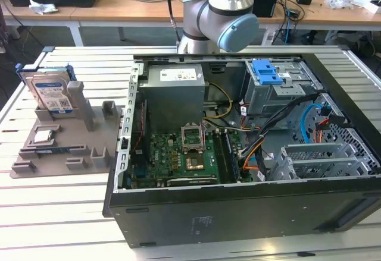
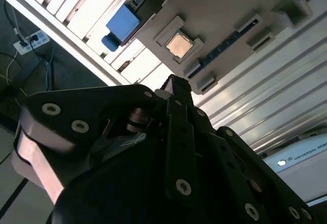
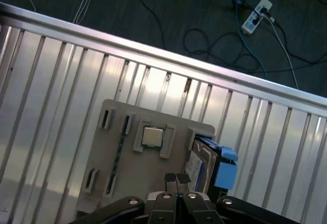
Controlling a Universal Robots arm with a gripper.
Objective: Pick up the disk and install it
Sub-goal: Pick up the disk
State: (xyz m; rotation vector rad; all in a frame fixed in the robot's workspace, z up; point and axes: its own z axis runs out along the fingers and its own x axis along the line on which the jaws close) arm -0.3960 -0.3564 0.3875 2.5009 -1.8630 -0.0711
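Note:
The disk (image 1: 50, 91) stands on edge in a slot at the back of a grey fixture plate (image 1: 65, 154), at the exterior view's left. It is silver with a white-and-blue label and a blue frame. In the first wrist view the disk (image 3: 203, 164) lies below my gripper (image 3: 176, 178), whose fingertips are pressed together with nothing between them. The gripper hangs well above the fixture plate (image 3: 127, 157), apart from the disk. In the second wrist view my gripper (image 2: 176, 85) points toward the plate, and the blue frame of the disk (image 2: 122, 22) shows beyond it.
A small square processor chip (image 1: 43, 136) sits in the plate's pocket and shows in both wrist views (image 3: 152, 136) (image 2: 179, 45). An open computer case (image 1: 238, 154) fills the slatted table's right, with a blue bracket (image 1: 266, 72) on its drive bay. The arm's elbow (image 1: 220, 17) stands behind the case.

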